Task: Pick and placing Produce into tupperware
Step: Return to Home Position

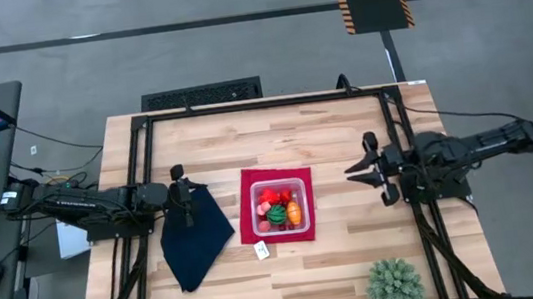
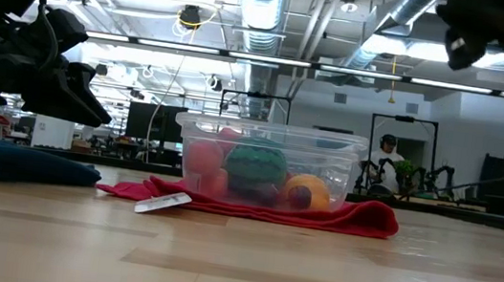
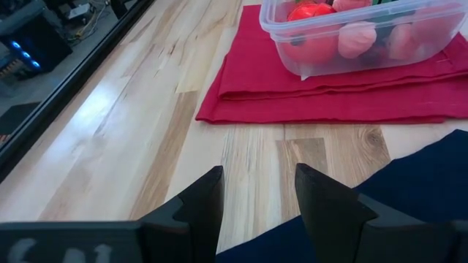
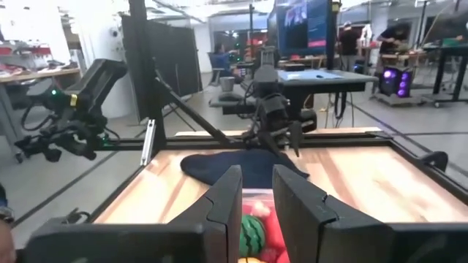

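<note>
Only the high view shows the spiky plant ball (image 1: 395, 286). The tag (image 1: 261, 251) near the tupperware (image 1: 277, 178) of produce (image 1: 277, 212) is unreadable. The left claw (image 1: 189, 193) and right claw (image 1: 365, 170) hang spread.

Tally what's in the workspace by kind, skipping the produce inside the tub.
Cloths: 2, red mat and navy cloth
Tupperware: 1
Spiky green plant ball: 1
White tag: 1
Grippers: 2, left gripper and right gripper, both open
Total: 7
</note>
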